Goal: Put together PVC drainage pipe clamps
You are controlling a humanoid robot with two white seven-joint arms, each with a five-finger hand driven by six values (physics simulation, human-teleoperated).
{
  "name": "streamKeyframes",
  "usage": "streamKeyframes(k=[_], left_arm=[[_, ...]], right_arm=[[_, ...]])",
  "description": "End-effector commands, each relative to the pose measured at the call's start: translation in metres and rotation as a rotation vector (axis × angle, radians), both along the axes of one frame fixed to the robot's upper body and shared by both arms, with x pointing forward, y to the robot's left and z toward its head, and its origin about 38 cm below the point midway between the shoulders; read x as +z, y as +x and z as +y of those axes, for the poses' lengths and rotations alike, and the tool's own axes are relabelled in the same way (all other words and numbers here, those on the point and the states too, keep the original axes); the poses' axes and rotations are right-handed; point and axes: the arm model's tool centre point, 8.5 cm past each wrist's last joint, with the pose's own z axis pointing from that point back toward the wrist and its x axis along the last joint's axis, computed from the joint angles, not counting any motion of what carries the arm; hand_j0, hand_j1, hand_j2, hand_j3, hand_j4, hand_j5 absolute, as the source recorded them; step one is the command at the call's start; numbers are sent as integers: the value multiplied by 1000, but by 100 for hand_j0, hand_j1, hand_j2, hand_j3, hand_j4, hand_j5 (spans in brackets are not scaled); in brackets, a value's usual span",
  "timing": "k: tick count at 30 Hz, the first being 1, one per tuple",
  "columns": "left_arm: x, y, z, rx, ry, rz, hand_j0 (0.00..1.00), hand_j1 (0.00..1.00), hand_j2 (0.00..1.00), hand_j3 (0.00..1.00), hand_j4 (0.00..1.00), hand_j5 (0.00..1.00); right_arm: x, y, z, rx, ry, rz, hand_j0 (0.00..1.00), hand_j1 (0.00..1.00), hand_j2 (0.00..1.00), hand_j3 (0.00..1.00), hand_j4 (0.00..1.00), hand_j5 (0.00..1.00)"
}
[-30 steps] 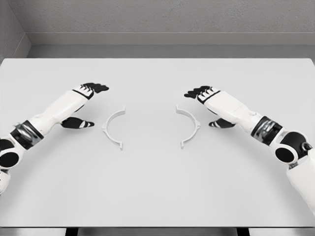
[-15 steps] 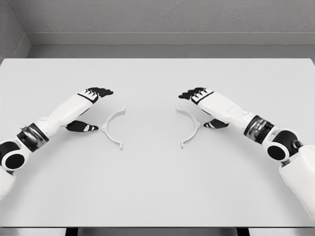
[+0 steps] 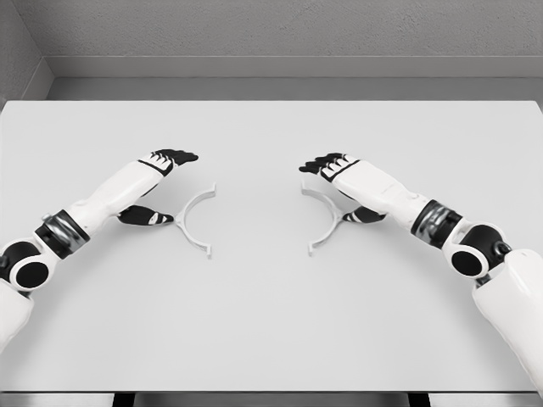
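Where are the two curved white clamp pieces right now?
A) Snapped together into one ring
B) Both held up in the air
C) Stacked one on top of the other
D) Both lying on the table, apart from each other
D: the left clamp half and the right clamp half both lie flat on the table, with a bare gap between them.

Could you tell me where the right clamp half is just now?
In the head view, the right clamp half lies on the table right of centre, beside the right hand, facing the left clamp half.
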Motion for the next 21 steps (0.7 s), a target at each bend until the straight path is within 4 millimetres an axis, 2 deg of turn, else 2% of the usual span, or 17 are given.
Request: streamKeyframes(k=[1, 6, 12, 21], left_arm=[[0, 0, -3, -1, -15, 1, 100, 100, 100, 100, 100, 100], [-1, 0, -6, -4, -21, 0, 100, 100, 100, 100, 100, 100], [-2, -1, -16, -19, -36, -1, 100, 100, 100, 100, 100, 100], [-3, -1, -25, -27, -59, -1, 100, 100, 100, 100, 100, 100]], right_arm=[[0, 0, 1, 2, 4, 3, 100, 100, 100, 100, 100, 100], [-1, -1, 3, 4, 5, 5, 100, 100, 100, 100, 100, 100], [1, 2, 20, 23, 14, 5, 100, 100, 100, 100, 100, 100], [3, 3, 31, 34, 23, 2, 100, 100, 100, 100, 100, 100]])
